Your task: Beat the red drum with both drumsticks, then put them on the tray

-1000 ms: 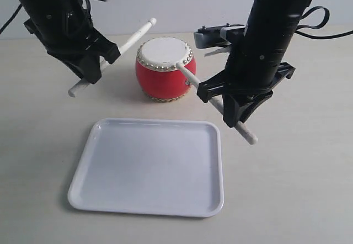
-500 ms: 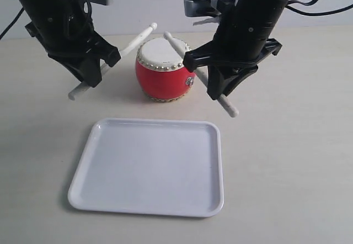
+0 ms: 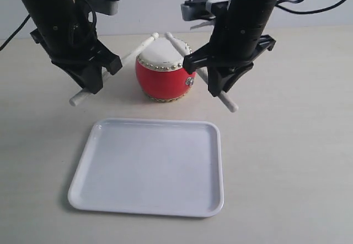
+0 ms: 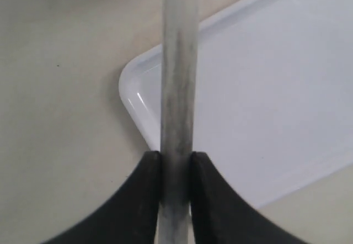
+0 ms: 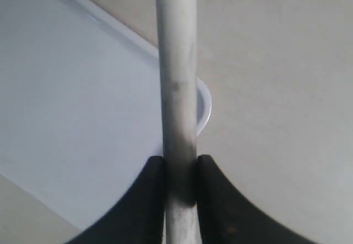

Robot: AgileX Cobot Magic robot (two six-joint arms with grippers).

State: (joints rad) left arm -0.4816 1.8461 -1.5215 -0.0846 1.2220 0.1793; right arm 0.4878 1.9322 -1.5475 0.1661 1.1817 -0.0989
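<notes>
The red drum (image 3: 164,72) with its white skin stands on the table behind the tray (image 3: 149,166). My left gripper (image 3: 95,77) is shut on one pale drumstick (image 3: 135,49); its tip lies at the drum's back left rim. My right gripper (image 3: 216,84) is shut on the other drumstick (image 3: 177,44), tip over the skin near the first tip. In the left wrist view the stick (image 4: 178,78) runs from the gripper (image 4: 176,161) across a tray corner (image 4: 138,89). In the right wrist view the stick (image 5: 176,62) leaves the gripper (image 5: 180,164) past the tray's corner (image 5: 205,106).
Both dark arms (image 3: 55,17) (image 3: 248,17) stand tall on either side of the drum. The butt ends of the sticks (image 3: 75,99) (image 3: 231,107) poke down toward the table just behind the tray's far edge. A pale wall closes the back.
The right arm has swung left and lifted, carrying its stick tip from the drum's front edge to over the skin. The left stick's tip has dipped slightly toward the drum rim.
</notes>
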